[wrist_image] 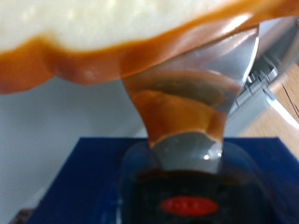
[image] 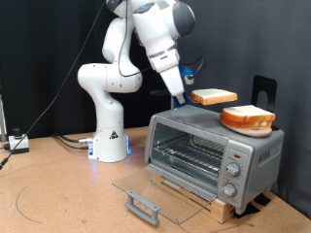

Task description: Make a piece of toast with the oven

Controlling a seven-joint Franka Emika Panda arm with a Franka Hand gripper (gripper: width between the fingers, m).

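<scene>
My gripper [image: 188, 97] is shut on the handle of a spatula that carries a bread slice [image: 213, 96] with a pale face and orange-brown crust. It holds the slice level in the air, above the oven's top near its edge on the exterior view's left. In the wrist view the slice [wrist_image: 140, 33] fills the upper part, resting on the spatula's blade. Two more, near-identical slices lie stacked on top of the silver-grey toaster oven [image: 194, 146]. The oven's glass door [image: 151, 194] hangs open and flat, with its grey bar handle [image: 142, 206] in front. The wire rack [image: 187, 151] shows inside with nothing visible on it.
The oven stands on a wooden board on a brown table. Its two round knobs [image: 234, 167] are on the front panel at the exterior view's right. The arm's white base [image: 110, 141] stands behind, to the left. A black stand [image: 264, 92] rises behind the oven.
</scene>
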